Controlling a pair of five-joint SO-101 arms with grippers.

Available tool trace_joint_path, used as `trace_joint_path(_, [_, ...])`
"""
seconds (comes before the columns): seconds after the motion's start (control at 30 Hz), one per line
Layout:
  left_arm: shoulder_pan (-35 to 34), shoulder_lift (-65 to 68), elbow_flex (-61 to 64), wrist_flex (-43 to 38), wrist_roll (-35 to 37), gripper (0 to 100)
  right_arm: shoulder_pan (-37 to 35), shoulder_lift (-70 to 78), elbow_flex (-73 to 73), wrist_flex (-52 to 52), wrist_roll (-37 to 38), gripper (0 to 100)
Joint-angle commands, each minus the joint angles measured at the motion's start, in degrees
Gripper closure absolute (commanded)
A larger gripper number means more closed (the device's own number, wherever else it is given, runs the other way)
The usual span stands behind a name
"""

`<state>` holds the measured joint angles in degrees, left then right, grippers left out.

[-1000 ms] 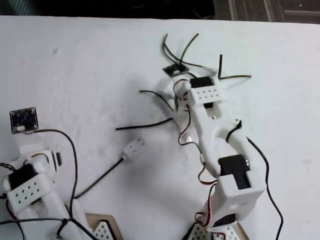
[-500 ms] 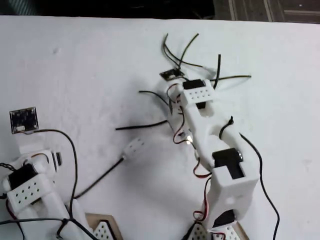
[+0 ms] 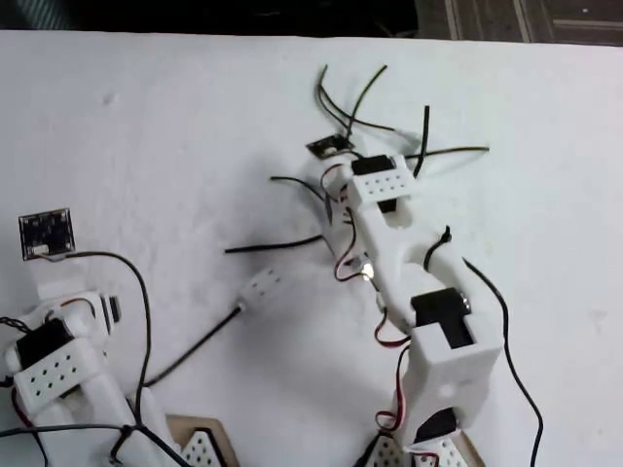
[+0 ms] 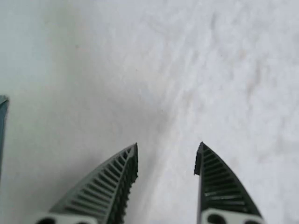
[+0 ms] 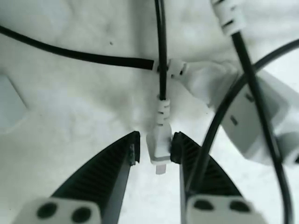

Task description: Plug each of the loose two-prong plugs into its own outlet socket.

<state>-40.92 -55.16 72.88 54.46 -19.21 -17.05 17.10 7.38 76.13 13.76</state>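
Since the two-prong plug (image 5: 159,147) looks light on a springy cord (image 5: 161,70), I'd pinch its rigid body. The right gripper (image 5: 156,136) straddles it just beside the socket block (image 5: 252,116), jaws apart and not yet clamped. The left gripper (image 4: 168,145) gapes.

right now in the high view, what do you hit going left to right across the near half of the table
left arm → white block on a black cord → right arm. The loose black cable ends overlap the right arm's span, so they are left out.
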Motion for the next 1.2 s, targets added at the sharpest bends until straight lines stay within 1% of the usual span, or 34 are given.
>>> trace_joint_path(0.0, [0.4,-1.0,-0.3,-1.0,0.4,79,-0.5,-0.3,-3.3,2.4,0.1,88.3])
trace_joint_path(0.1, [0.4,-1.0,-0.3,-1.0,0.4,79,-0.4,3.3,-9.2,7.4,0.1,88.3])
trace_joint_path(0.33, [0.4,-1.0,-0.3,-1.0,0.4,79,0.2,17.5,-29.8,21.8,0.0,88.3])
trace_joint_path(0.4, [0.4,-1.0,-0.3,-1.0,0.4,79,0.5,20.3,-32.5,22.3,0.0,89.7])
trace_joint_path(0.53, [0.4,-1.0,-0.3,-1.0,0.4,79,1.2,22.2,-33.3,22.3,0.0,97.0])
trace_joint_path(0.67, [0.4,-1.0,-0.3,-1.0,0.4,79,2.4,22.2,-33.2,22.3,0.3,97.8])
trace_joint_path(0.77, [0.4,-1.0,-0.3,-1.0,0.4,79,2.9,22.1,-32.2,22.4,2.7,98.1])
trace_joint_path(0.93, [0.4,-1.0,-0.3,-1.0,0.4,79,1.5,15.3,-25.7,22.4,4.6,98.1])
trace_joint_path(1.17, [0.4,-1.0,-0.3,-1.0,0.4,79,-4.6,-8.5,-12.0,22.3,4.3,98.1])
